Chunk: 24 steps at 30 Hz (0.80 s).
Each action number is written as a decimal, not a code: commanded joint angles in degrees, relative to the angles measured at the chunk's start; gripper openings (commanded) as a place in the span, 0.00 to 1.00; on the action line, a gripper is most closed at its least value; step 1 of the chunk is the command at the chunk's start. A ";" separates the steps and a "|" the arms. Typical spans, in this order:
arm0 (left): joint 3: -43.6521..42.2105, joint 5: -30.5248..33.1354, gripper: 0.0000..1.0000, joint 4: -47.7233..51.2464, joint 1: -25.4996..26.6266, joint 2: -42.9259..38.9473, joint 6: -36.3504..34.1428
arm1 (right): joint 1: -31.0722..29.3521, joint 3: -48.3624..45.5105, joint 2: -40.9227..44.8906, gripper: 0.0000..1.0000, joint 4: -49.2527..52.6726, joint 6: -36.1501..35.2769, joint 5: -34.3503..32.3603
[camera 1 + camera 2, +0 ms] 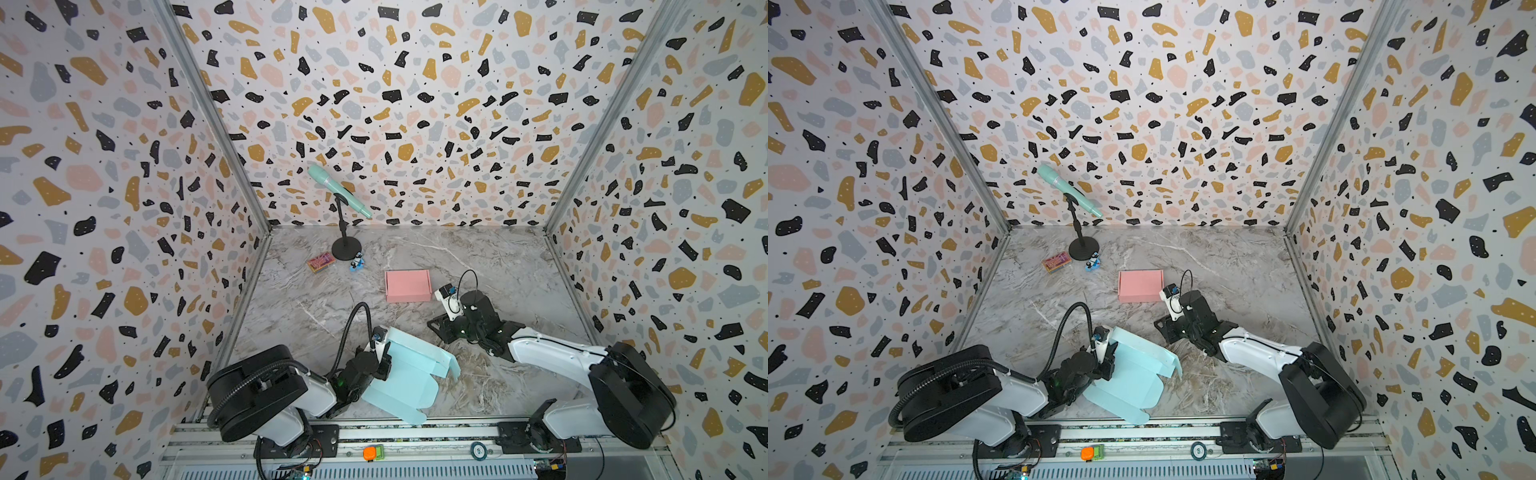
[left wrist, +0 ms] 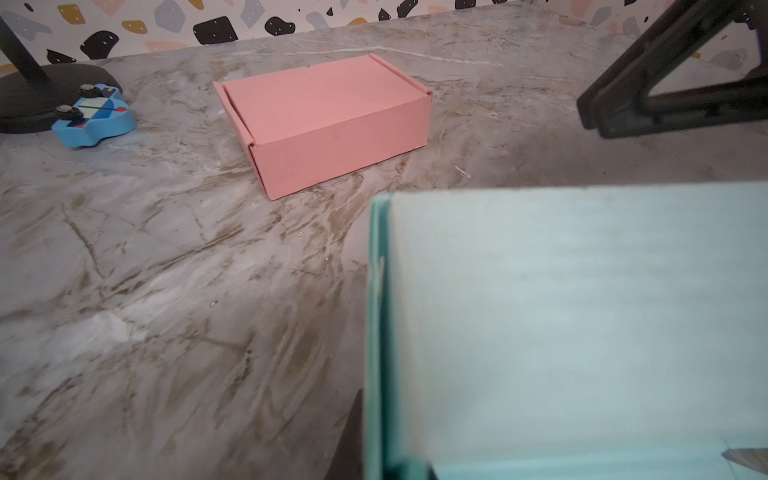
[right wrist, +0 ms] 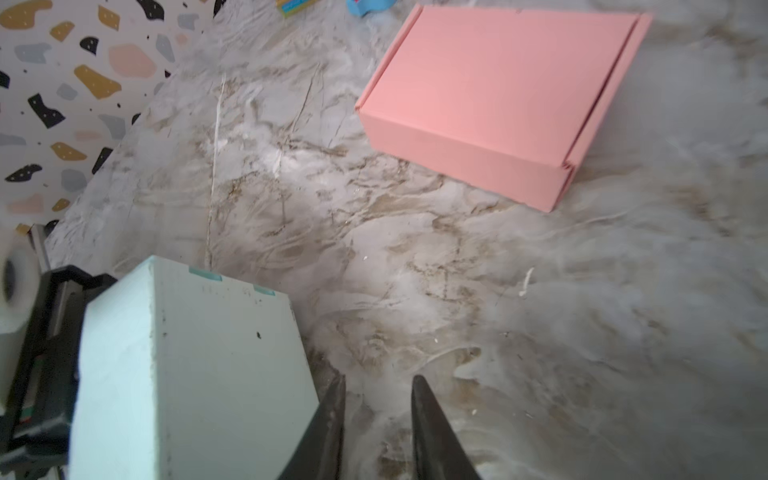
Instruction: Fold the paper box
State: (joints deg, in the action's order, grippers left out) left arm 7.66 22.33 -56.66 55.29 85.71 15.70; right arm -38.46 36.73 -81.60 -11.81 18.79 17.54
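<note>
Seen in both top views, a half-folded mint paper box (image 1: 409, 368) is at the six o'clock edge of the marble table (image 1: 498, 266), with its flaps splayed. The left gripper (image 1: 384, 359) is clamped on the box's wall from the nine o'clock side. The right gripper (image 3: 379, 378) has its jaws a little apart and is just beside the box at its one o'clock. A closed pink box (image 1: 408, 285) lies near the table's centre. A mint microphone (image 1: 332, 187) on a stand and a small blue toy (image 1: 356, 262) are at eleven o'clock.
</note>
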 commanded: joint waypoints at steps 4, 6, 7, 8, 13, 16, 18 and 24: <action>2.01 -0.11 0.11 -3.00 -0.16 1.74 -1.20 | -0.99 3.35 -7.31 0.25 -6.00 -0.29 10.37; 2.05 0.03 0.11 -3.26 -0.18 1.90 -1.23 | -1.16 3.48 -9.26 0.25 -6.94 -0.10 13.07; 2.01 0.09 0.11 -3.44 -0.18 2.03 -1.29 | -1.31 3.60 -10.19 0.25 -7.18 -0.15 14.14; 2.08 0.12 0.11 -3.50 -0.14 2.14 -1.37 | -1.51 3.77 -10.99 0.24 -7.26 -0.35 14.80; 2.26 0.89 0.10 -3.60 -0.14 2.53 -1.14 | -3.78 4.81 -12.88 0.23 -5.64 -1.26 17.57; 2.61 1.47 0.10 -3.24 -0.18 2.79 -1.18 | -4.17 3.66 -13.07 0.22 -8.35 0.49 23.89; 2.80 1.53 0.10 -3.16 -0.17 2.89 -1.09 | -4.60 2.72 -12.70 0.21 -9.57 1.35 25.87; 2.72 1.69 0.11 -3.36 -0.10 2.79 -1.06 | -4.96 0.71 -11.77 0.21 -9.63 1.40 25.85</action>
State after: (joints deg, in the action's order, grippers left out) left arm 8.64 22.46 -57.47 55.33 87.88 14.50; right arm -41.56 38.50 -94.91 -21.80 19.84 36.32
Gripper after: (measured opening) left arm 0.110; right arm 0.212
